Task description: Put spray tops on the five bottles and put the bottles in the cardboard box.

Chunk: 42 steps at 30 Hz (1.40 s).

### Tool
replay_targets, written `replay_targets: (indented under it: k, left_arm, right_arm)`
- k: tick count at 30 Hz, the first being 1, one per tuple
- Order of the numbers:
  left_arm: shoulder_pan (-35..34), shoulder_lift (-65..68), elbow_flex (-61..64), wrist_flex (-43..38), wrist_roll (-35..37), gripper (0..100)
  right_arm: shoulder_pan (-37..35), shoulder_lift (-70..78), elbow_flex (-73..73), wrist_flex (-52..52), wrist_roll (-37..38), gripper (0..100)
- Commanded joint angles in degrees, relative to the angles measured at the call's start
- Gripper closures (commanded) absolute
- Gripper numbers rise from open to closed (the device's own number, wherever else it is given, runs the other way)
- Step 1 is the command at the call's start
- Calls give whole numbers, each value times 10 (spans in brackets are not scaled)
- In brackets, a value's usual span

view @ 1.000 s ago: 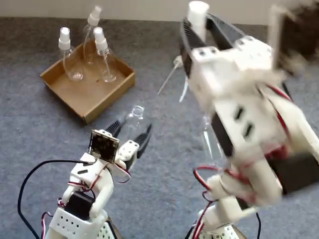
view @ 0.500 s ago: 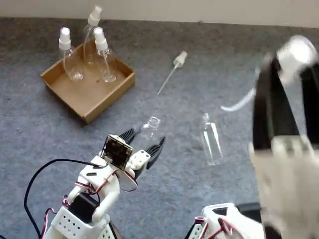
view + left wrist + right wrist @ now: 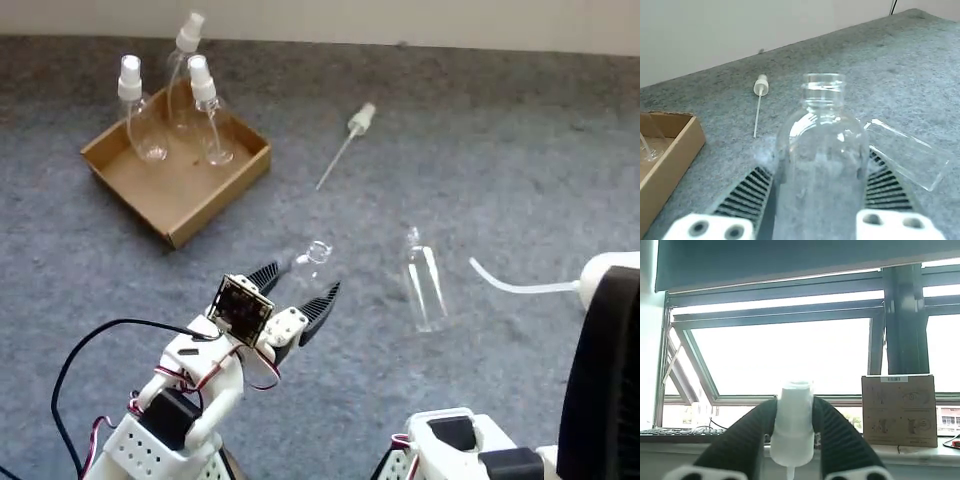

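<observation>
Here are three capped bottles [image 3: 210, 130], two uncapped bottles [image 3: 425, 290].

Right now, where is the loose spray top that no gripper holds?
In the high view the loose spray top lies flat on the grey surface, just right of the cardboard box and farther back than the lying bottle.

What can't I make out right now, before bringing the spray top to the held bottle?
Base of the held bottle: left wrist view, below the lower edge, between the left jaws.
Grip on the spray top: high view, cut off by the right edge.
Its tube end: right wrist view, below the lower edge.
Seating of tops on the boxed bottles: high view, too small.
</observation>
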<state>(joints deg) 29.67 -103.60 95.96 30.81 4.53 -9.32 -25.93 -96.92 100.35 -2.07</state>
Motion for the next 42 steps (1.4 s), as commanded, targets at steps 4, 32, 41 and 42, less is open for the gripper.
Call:
replay_targets:
  k: [4,32,41,42]
  left_arm:
    - [7,-12,11,2,1,969]
    - [4,-12,11,-3,0,969]
    - [7,-12,11,-84,3,969]
    - [8,-12,11,-85,3,969]
  right_arm:
    - [3,-15,81,11,7,994]
    - [1,-245,835,-141,8,991]
    - [1,-335,1110,-332,8,991]
    - [1,-348,1137,-355,8,991]
